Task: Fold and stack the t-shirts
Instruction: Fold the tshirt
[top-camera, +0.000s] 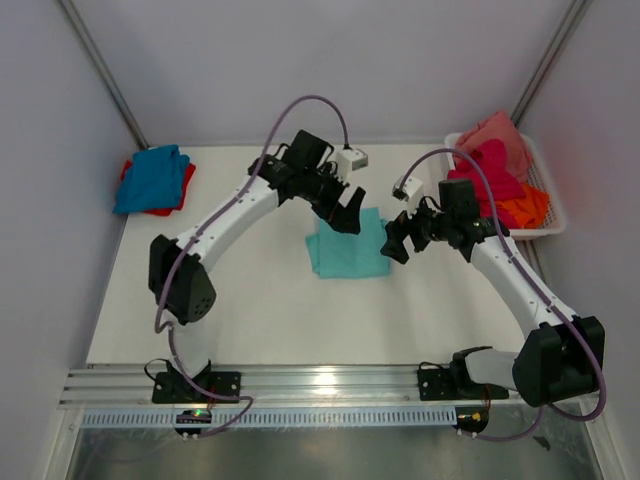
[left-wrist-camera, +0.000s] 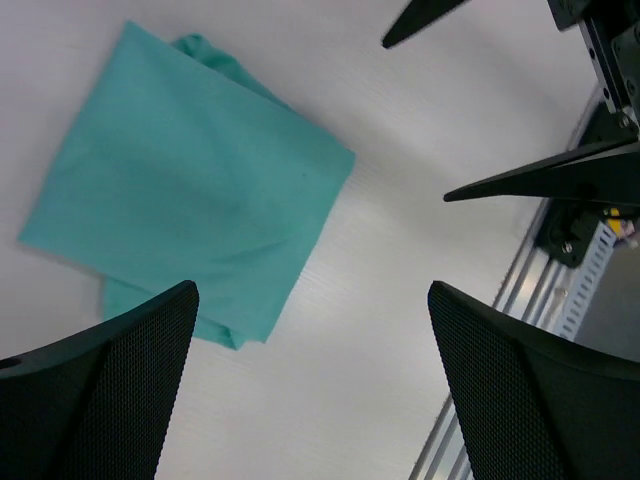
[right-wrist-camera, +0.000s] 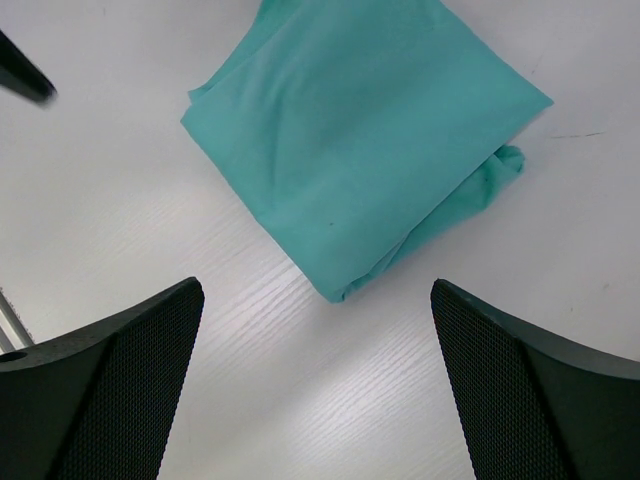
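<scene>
Left jaws and right jaws both gape wide, holding nothing. The left hover over the far edge of the folded mint-teal t-shirt (top-camera: 345, 258), the right just beside its right edge. It lies flat mid-tabletop (top-camera: 250, 310). Far left, a blue t-shirt (top-camera: 150, 178) lies on a red t-shirt (top-camera: 185, 185).

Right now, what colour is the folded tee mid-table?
The folded t-shirt is plain mint-teal; the right wrist view shows it best.

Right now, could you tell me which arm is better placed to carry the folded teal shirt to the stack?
Probably left: the left gripper hangs open at the teal shirt, and the stack lies on its side.
</scene>
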